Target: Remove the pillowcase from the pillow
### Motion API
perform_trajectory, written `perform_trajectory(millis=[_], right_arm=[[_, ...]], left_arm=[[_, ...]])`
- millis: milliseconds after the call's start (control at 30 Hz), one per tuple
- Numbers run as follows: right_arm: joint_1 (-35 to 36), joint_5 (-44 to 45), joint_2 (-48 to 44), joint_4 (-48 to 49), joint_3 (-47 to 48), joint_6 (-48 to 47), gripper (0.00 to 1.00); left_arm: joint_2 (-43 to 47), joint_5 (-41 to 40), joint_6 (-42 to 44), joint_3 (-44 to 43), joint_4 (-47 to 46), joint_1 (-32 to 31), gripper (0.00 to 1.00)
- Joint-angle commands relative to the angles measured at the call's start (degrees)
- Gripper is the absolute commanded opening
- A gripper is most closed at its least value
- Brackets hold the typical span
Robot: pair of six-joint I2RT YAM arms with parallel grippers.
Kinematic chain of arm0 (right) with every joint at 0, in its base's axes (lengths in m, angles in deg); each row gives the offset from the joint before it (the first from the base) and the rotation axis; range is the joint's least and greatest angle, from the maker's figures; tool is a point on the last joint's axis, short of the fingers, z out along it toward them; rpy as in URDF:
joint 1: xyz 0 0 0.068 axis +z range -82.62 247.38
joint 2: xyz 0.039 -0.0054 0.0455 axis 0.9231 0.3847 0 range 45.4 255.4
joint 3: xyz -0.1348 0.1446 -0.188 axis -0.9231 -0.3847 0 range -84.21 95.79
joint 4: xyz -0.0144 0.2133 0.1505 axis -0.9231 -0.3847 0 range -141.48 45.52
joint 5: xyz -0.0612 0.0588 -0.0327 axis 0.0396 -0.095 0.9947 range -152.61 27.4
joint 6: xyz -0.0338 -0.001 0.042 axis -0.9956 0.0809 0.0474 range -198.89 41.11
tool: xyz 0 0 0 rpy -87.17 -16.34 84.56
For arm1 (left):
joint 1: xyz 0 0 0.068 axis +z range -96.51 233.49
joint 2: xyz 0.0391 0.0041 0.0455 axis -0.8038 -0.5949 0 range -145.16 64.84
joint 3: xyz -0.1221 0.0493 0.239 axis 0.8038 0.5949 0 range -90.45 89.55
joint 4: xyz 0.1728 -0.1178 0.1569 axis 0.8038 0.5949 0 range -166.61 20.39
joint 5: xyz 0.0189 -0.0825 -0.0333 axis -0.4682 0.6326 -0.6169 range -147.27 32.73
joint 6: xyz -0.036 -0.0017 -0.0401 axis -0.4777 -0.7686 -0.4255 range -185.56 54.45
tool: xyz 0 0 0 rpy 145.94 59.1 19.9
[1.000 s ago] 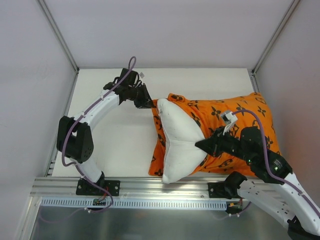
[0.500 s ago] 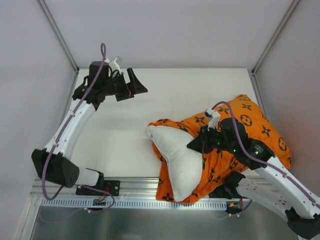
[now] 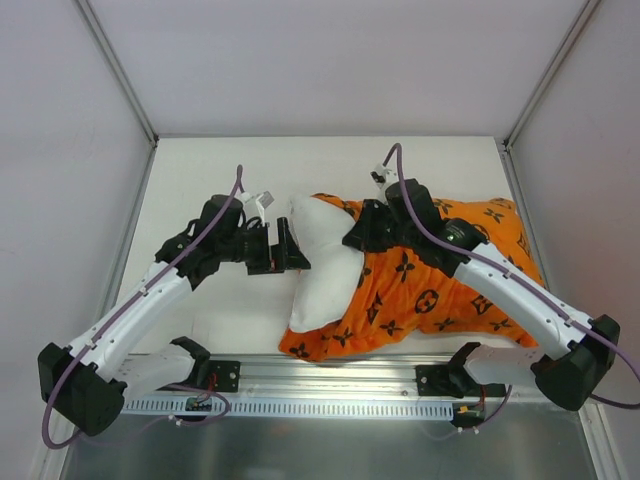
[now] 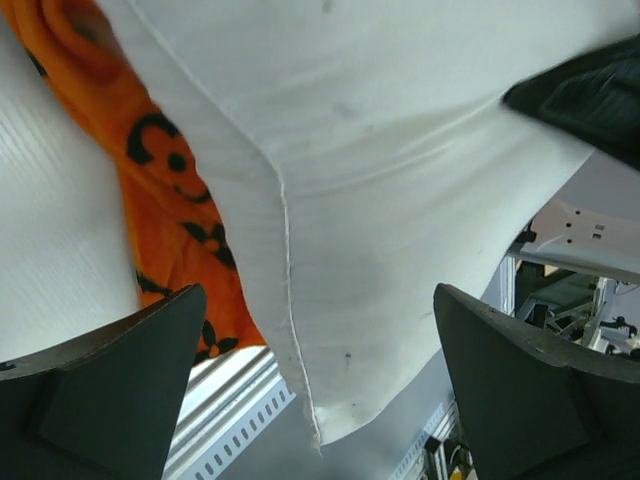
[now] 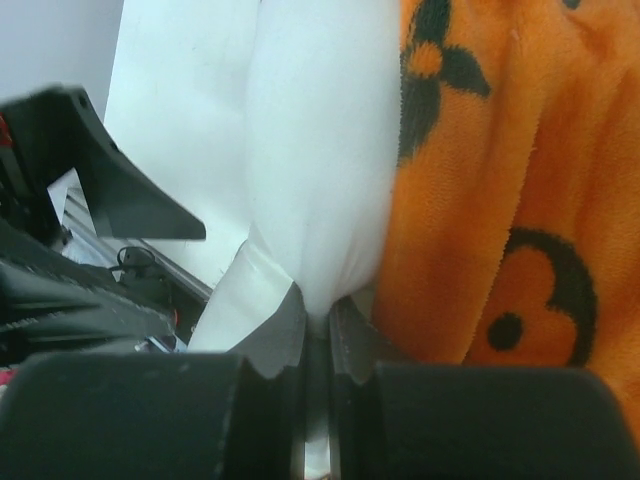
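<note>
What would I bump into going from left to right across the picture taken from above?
left hand → white pillow → right hand → orange pillowcase

White table (image 3: 220, 170), matte and flat, with a metal rail (image 3: 330, 375) along its near edge. Orange pillowcase (image 3: 430, 290) with black flower and circle motifs lies directly on the table. It spreads from under the right hand (image 3: 356, 240) out to that hand's right and toward the rail, near hem at the table edge. White pillow (image 3: 320, 270) sticks out of the case's open end, between left hand (image 3: 292, 248) and right hand. Can't tell if that exposed end touches the table. White table surface shows behind and beyond the left hand.
</note>
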Motion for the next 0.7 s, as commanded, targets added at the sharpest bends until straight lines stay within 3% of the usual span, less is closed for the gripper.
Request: perform_trajectory(millis=[0,200,267,633,667], right_arm=[[0.2,-0.2,-0.4,7.7,5.9,2.0,0.01],[0.0,-1.5,1.0,7.8,7.2,1.5,0.01],[0.1,-2.7,1.6,8.5,7.7,1.6,0.01],[0.7,-4.1,4.2,7.6,10.0,2.9,0.01],[0.7,-4.2,4.5,7.7,10.4,3.0,0.01]], left_arm=[[5.0,-0.1,-1.4,4.1,-1.2,-0.2,0.99],[3.0,4.9,-1.5,8.4,-4.9,-0.3,0.99],[1.5,9.8,-2.9,9.9,-11.1,-2.4,0.99],[-8.6,11.2,-8.1,5.7,-23.4,-8.6,0.98],[-9.6,11.2,-8.5,5.3,-23.8,-9.2,0.95]])
